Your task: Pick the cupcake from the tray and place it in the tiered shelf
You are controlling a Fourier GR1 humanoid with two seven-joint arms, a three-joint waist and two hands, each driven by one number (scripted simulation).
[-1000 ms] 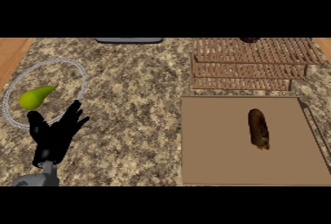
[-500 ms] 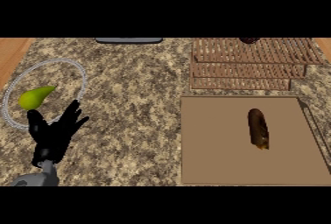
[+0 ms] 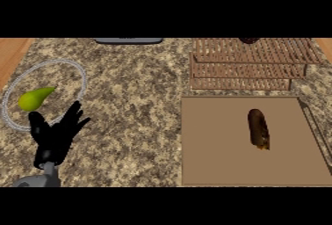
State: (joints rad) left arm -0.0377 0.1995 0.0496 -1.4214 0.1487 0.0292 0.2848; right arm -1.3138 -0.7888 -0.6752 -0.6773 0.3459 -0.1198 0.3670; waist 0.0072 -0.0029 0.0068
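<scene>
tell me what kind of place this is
Likely a kitchen counter: a speckled stone top, a wooden tiered shelf, a tray holding a brown pastry, and a pear on a plate.

Speckled brown and grey counter [image 3: 136, 88], plain light brown tray [image 3: 220, 167], dark brown long pastry [image 3: 258, 128] with an orange tip, reddish brown slatted shelf [image 3: 250, 66], green pear [image 3: 34, 99], see-through plate [image 3: 77, 72], black left hand [image 3: 55, 134], grey forearm [image 3: 40, 179]
</scene>
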